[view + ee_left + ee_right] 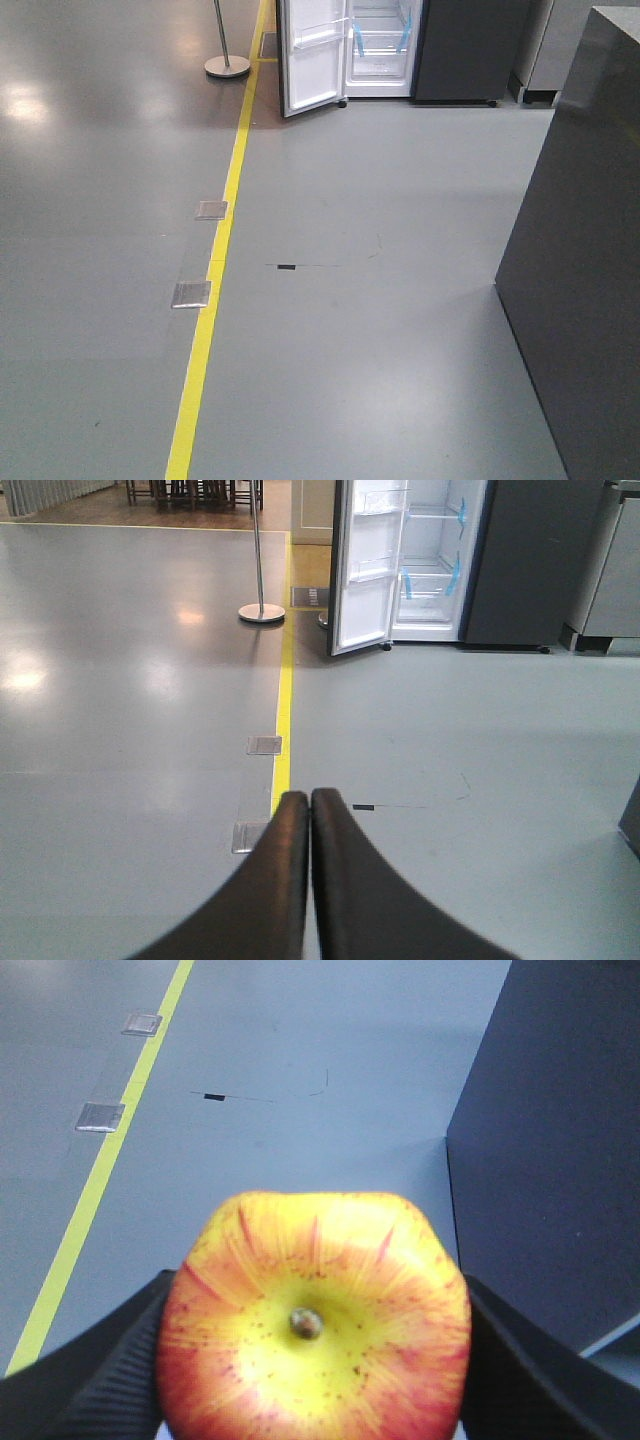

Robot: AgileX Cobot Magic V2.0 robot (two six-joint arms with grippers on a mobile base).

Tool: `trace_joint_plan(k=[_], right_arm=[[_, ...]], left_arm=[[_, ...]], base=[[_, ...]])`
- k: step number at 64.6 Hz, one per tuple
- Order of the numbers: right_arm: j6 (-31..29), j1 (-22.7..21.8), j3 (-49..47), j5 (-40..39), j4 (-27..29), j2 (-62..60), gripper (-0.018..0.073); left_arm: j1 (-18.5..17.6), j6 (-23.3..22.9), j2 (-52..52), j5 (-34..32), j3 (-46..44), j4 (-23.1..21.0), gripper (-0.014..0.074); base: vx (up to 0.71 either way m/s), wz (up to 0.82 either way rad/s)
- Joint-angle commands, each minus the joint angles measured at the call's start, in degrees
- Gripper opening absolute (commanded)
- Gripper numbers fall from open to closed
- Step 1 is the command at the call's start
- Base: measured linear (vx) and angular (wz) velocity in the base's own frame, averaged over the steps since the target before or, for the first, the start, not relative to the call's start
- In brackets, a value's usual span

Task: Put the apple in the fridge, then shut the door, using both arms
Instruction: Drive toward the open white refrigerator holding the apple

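A red apple (315,1320) with a yellow patch round its stem fills the lower right wrist view, and my right gripper (312,1360) is shut on it, one black finger pressed to each side. My left gripper (310,805) is shut with nothing in it, pointing over the grey floor. Far ahead stands the dark grey fridge (465,50), also seen as the fridge (520,560) in the left wrist view, its white inside and blue-taped shelves showing. Its door (315,55) hangs open to the left, white inside with clear bins; the same door (365,570) shows from the left wrist.
A yellow floor line (215,270) runs toward the fridge, with two metal floor plates (192,293) beside it. A dark grey counter (585,260) stands close on the right. A stanchion post base (227,65) sits left of the door.
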Motion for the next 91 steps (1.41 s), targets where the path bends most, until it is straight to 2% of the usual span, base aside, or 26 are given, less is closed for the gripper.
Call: trace_joint_plan(k=[1,91], right_arm=[[-0.12,-0.14,-1.61,-4.10,-0.01,0.37,0.0188],[-0.12,-0.14,-1.61,-4.10,-0.01,0.37,0.0188]], left_arm=[[-0.31,-0.39,-0.81,-3.69,1.21,0.17,-0.0005],[-0.31,-0.39,-0.81,-3.69,1.21,0.17,-0.0005]], base=[[0.18,0.03],[0.17,0.00]])
